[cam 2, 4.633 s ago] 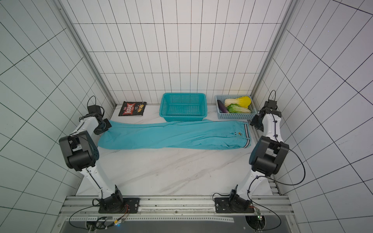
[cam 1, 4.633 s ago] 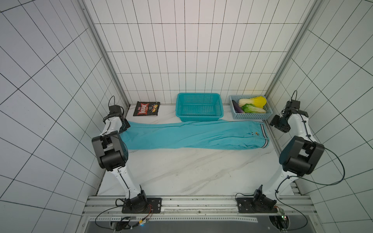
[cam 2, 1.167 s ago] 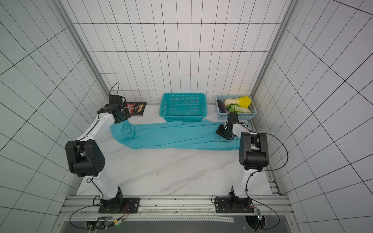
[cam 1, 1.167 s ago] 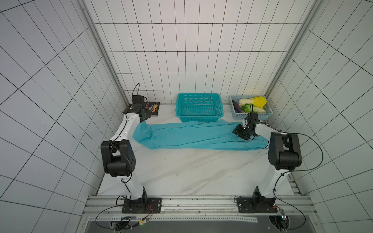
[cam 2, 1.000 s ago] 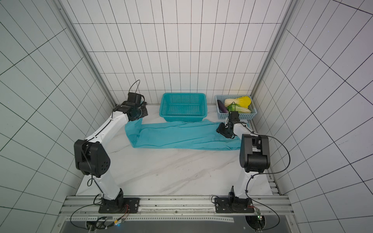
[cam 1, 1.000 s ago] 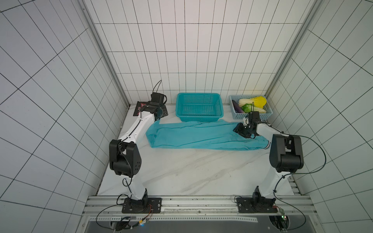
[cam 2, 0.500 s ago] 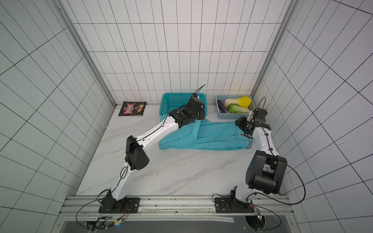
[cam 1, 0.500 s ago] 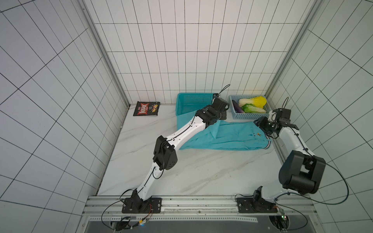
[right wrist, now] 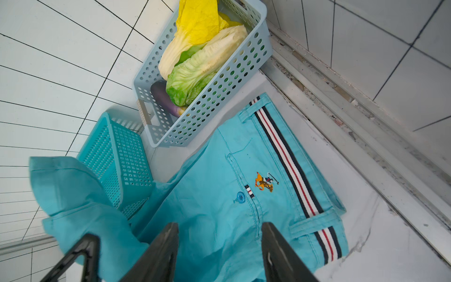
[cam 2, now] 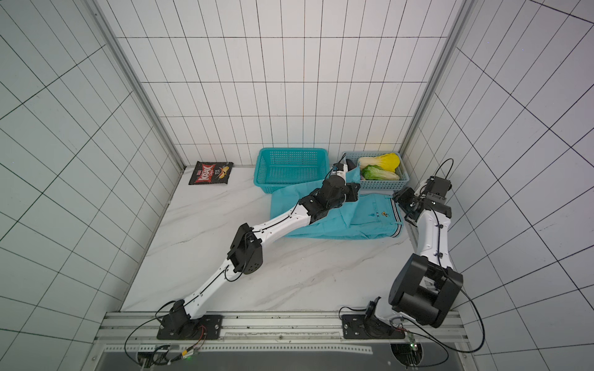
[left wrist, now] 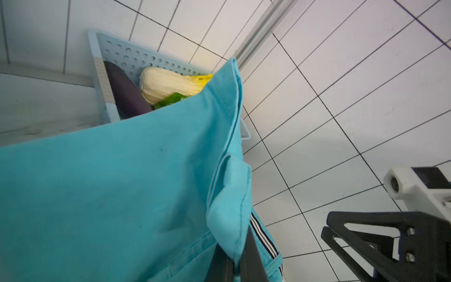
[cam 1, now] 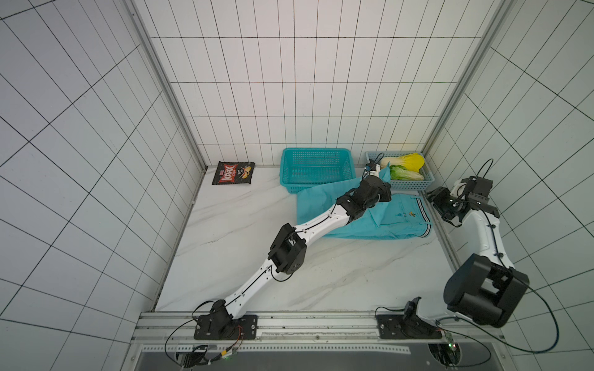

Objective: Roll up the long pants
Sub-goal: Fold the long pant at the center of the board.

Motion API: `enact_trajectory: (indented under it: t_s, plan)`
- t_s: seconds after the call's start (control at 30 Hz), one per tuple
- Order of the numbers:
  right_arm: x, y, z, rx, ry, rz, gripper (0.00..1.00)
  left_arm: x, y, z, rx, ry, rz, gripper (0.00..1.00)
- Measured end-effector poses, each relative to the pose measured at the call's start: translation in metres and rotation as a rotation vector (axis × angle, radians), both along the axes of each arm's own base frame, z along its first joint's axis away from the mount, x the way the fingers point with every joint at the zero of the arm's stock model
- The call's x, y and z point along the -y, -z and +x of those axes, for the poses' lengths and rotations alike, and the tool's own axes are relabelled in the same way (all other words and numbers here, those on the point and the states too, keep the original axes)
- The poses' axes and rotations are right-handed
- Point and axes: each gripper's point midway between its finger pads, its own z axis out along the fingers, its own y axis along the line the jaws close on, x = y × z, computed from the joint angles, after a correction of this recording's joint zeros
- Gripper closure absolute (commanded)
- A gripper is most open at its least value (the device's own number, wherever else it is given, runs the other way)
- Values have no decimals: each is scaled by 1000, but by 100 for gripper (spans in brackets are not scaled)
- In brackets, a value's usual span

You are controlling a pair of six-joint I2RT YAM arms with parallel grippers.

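Teal long pants [cam 1: 401,221] pinched in left tool [left wrist: 234,265]; right tool [right wrist: 219,228] spread; turquoise basket [cam 1: 316,150], vegetable basket [cam 1: 408,185] behind.

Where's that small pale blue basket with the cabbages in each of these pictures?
In a top view: pale blue basket, far right corner.
In a top view: the basket, same far right corner.
Left wrist: it peeks out behind the lifted long pants.
Right wrist: it stands beyond the striped waistband.
Shared landmark: the yellow cabbage inside it.
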Motion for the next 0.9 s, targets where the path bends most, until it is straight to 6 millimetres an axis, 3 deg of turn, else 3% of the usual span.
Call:
enact_trajectory:
  t_s: [0.17, 0.2, 0.23, 0.27, 0.5, 0.57, 0.67, 0.77, 0.83, 0.9]
  plan:
    - [9, 2, -4, -13, 26, -1, 41, 10, 10, -10, -30, 55, -22, 97]
    - [14, 3, -6, -16, 38, -3, 40, 12, 7, -11, -26, 65, -31, 68]
    - [18, 3, -8, -20, 50, -4, 40, 13, 5, -12, -20, 74, -36, 9]
    - [23, 4, -10, -23, 62, -4, 40, 14, 3, -14, -19, 82, -44, 2]
    - [36, -5, -16, -7, 100, 3, 38, 21, -14, -28, 23, 155, -59, 2]
    - [34, -14, -15, 20, 99, 7, 37, 17, -29, -33, 40, 175, -47, 2]
    - [28, -25, -11, 68, 73, 27, 37, -7, -79, -45, 88, 206, -30, 2]
    - [9, -21, -3, 63, 0, 53, 38, -62, -155, -63, 171, 192, -47, 2]
    - [-16, -15, 11, 32, -96, 54, 40, -123, -215, -81, 271, 143, -80, 2]
    - [-55, -9, 26, 4, -215, 40, 45, -179, -255, -95, 353, 75, -107, 2]
